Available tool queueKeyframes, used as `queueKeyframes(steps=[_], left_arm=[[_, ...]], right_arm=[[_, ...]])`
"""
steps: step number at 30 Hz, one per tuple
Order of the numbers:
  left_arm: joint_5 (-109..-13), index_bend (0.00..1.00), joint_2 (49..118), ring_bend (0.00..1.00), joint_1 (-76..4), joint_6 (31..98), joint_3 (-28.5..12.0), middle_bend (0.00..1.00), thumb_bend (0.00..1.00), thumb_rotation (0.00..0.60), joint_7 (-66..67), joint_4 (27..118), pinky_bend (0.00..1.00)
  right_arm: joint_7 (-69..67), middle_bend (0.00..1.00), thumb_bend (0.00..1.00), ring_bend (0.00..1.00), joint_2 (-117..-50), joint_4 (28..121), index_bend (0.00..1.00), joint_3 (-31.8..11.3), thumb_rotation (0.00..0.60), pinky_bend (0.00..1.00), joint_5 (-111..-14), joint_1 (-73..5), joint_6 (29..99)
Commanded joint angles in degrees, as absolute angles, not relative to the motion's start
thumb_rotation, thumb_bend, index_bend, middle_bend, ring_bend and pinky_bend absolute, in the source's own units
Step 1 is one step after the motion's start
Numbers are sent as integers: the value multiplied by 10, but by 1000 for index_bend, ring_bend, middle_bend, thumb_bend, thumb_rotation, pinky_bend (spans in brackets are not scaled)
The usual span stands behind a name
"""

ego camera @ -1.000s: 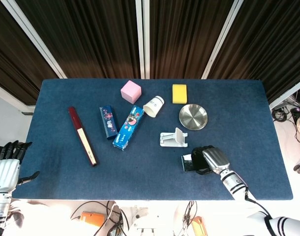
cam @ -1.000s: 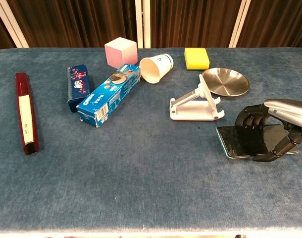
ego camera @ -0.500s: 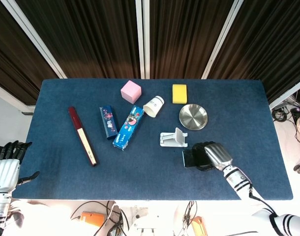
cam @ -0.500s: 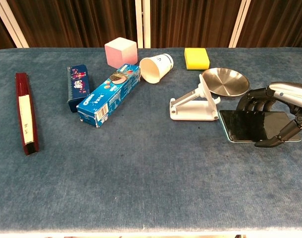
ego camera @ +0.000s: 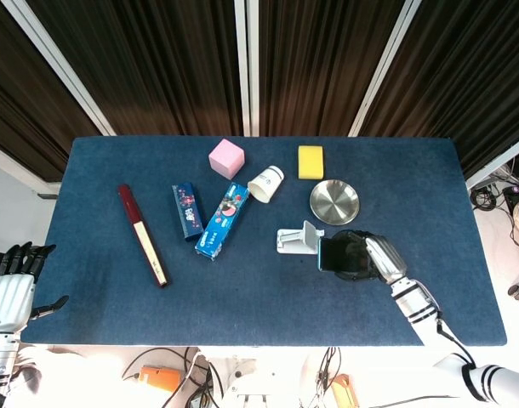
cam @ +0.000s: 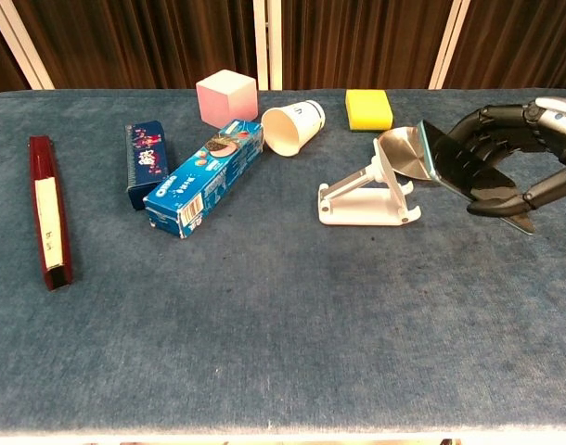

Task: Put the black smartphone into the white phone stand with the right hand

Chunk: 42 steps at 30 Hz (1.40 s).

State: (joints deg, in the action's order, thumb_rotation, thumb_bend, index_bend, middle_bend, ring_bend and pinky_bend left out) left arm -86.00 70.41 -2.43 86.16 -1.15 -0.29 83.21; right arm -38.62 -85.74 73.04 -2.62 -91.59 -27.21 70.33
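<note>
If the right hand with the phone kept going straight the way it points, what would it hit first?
Most likely the white phone stand: the right hand holds the black smartphone tilted, its leading edge just right of the stand's backrest. Depth is uncertain.

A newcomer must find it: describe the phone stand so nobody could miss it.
On the blue table, look just in front of the steel dish. The stand is the only white plastic piece lying flat with a raised prop, beside the right hand gripping the phone.

A blue-covered tabletop (ego camera: 115,161) is standing before dark brown curtains (ego camera: 166,59) with white frame bars (ego camera: 241,64); cables (ego camera: 489,197) are lying past its right edge.
</note>
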Motion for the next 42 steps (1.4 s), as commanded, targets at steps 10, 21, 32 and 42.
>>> queueKeyframes(steps=[10,21,32,42], left_arm=[[-860,130,687,48,-21,868,-11,157,64,600,21,863,0],[-857,129,674,48,-22,867,-12,158,64,600,43,890,0],[-853,130,664,48,-21,865,-13,158,64,600,62,914,0],[-850,130,655,48,-19,867,-12,158,65,600,70,926,0]], right_arm=[[-625,531,495,405,-984,565,663,-77,600,425,-902,-318,727],[-746,531,461,386,-1046,446,643,-75,600,404,-906,-346,729],[-869,531,450,381,-1101,339,638,-61,600,400,-912,-362,735],[-907,528,450,379,-1142,265,637,-48,600,399,-916,-372,741]])
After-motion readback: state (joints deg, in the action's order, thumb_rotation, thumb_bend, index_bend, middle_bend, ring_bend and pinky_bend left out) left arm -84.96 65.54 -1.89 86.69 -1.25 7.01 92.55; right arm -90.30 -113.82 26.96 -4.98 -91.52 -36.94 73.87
